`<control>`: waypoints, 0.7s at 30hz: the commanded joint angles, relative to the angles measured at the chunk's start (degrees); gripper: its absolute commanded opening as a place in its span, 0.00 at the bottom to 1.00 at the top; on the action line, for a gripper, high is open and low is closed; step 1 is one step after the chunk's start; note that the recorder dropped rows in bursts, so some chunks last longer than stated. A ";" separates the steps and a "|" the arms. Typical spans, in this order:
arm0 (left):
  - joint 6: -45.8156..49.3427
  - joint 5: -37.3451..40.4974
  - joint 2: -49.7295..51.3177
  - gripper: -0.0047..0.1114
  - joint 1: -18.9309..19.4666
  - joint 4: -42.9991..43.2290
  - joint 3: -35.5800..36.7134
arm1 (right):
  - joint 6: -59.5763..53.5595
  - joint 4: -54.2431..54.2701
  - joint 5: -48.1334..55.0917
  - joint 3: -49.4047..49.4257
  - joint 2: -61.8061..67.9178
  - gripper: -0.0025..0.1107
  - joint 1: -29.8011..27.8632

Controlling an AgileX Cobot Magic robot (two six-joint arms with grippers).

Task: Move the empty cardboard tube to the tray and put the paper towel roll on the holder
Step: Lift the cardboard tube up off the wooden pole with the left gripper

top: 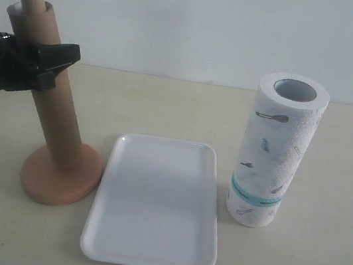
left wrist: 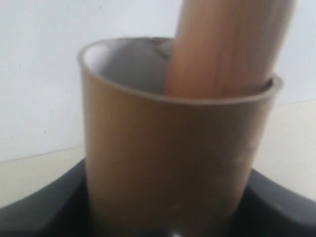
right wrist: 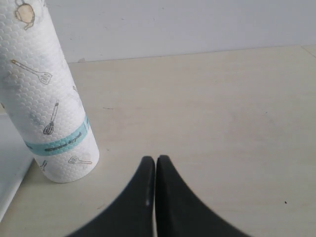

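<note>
The empty cardboard tube is sleeved over the pole of the holder at the left, and the rounded pole top pokes out above the tube's rim. The left gripper clamps the tube near its upper end, jaws closed against its sides. The tube's foot seems to meet the disc base, though that is hard to tell. The tray lies just right of the base. The paper towel roll stands upright just beyond the tray's right edge. The right gripper, near the roll's right, has its jaws closed on nothing.

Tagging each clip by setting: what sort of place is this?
Likely a staged lab tabletop, not a real kitchen: a plain beige table against a blank white wall, with a tray, paper towel roll and holder set out.
</note>
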 commanded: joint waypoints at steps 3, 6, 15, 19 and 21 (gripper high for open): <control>-2.92 2.45 -8.96 0.08 0.01 1.31 -1.35 | -0.17 -0.16 -0.52 -0.04 -0.26 0.02 -0.39; -9.58 8.19 -16.20 0.08 0.01 6.29 -4.37 | -0.17 -0.16 -0.52 -0.04 -0.26 0.02 -0.39; -33.15 16.51 -27.32 0.08 0.01 25.00 -17.87 | -0.17 -0.16 -0.52 -0.04 -0.26 0.02 -0.39; -43.22 17.19 -28.95 0.08 0.01 32.38 -25.07 | -0.17 -0.16 -0.52 -0.04 -0.26 0.02 -0.39; -46.49 17.29 -29.32 0.08 0.01 34.83 -28.21 | -0.17 -0.16 -0.52 -0.04 -0.26 0.02 -0.39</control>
